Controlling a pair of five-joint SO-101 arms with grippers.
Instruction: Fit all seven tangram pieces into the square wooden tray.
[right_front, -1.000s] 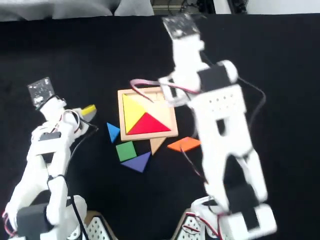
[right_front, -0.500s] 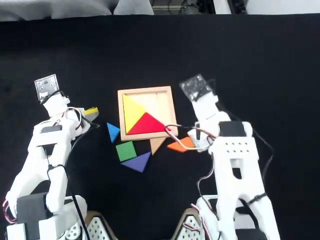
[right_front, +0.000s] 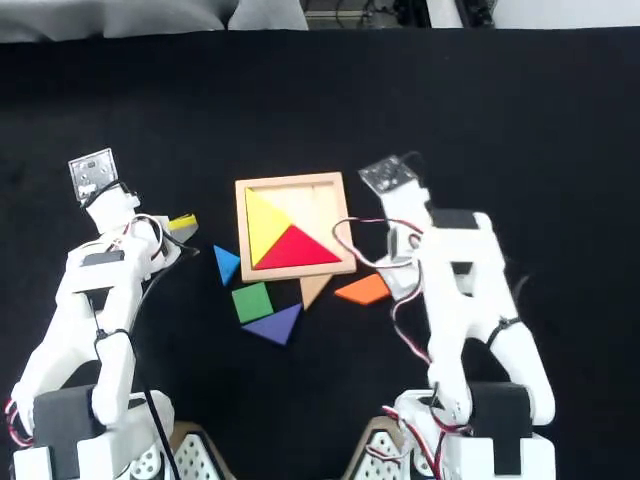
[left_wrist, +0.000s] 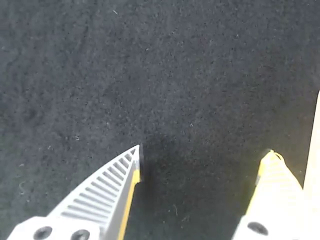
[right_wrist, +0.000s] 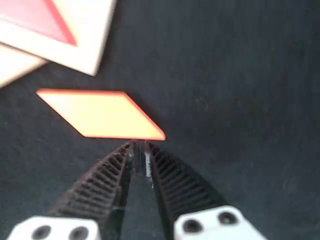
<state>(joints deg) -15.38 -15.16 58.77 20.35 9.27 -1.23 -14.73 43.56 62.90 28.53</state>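
Here the right gripper (right_wrist: 139, 147), tips together, nearly touches a long edge of the orange parallelogram (right_wrist: 100, 114); beyond it the tray (right_wrist: 92, 47) corner is cut off. The left gripper (left_wrist: 205, 155) gapes over open cloth (left_wrist: 150, 60).

The surface (right_front: 520, 120) is black. The tray (right_front: 292, 181) is pale wood and holds a yellow triangle (right_front: 262, 222) and a red triangle (right_front: 295, 250). Beside the tray lie a blue triangle (right_front: 226, 264), a green square (right_front: 252, 302), a purple triangle (right_front: 277, 322), a tan triangle (right_front: 314, 288) and an orange parallelogram (right_front: 363, 290). The right claw (right_wrist: 139, 145) is black and ribbed. The left claw (left_wrist: 204, 150) is white and yellow.

The table (right_front: 560, 120) wears black cloth; a pale surface (right_front: 100, 18) lies beyond it.
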